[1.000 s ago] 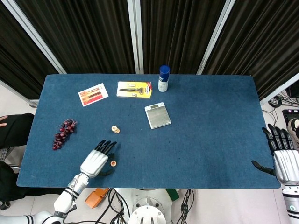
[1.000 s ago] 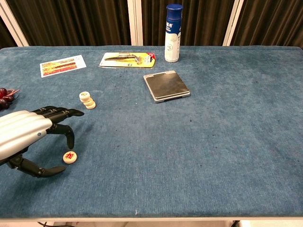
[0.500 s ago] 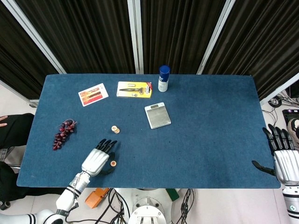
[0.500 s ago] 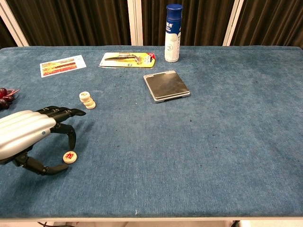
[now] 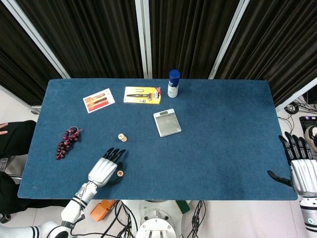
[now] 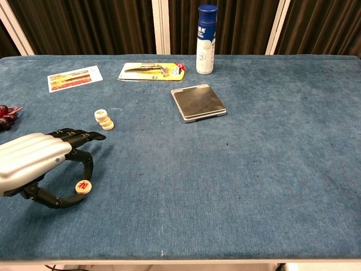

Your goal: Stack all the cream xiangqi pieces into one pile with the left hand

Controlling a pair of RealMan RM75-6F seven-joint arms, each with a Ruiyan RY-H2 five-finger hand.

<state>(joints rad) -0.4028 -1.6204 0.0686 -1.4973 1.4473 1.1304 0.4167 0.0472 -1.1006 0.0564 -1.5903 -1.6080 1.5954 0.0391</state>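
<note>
A lone cream xiangqi piece [image 6: 83, 186] [image 5: 119, 173] with a red character lies near the table's front left edge. My left hand [image 6: 34, 164] [image 5: 104, 168] lies to the left of it. Its thumb comes from below and a finger [image 6: 89, 164] from above, pinching the piece at table level. A small pile of cream pieces [image 6: 103, 119] [image 5: 122, 137] stands further back, apart from the hand. My right hand [image 5: 301, 166] hovers off the table's right front corner, fingers spread and holding nothing.
A grey scale [image 6: 198, 102] lies mid-table, with a blue-capped bottle [image 6: 206, 39] and a yellow carded tool [image 6: 151, 71] behind it. A printed card [image 6: 74, 78] sits at the back left, and dark grapes [image 5: 67, 142] lie at the left edge.
My left hand has slid slightly right and its thumb and finger have drawn in around the lone piece. The right hand has not moved.
</note>
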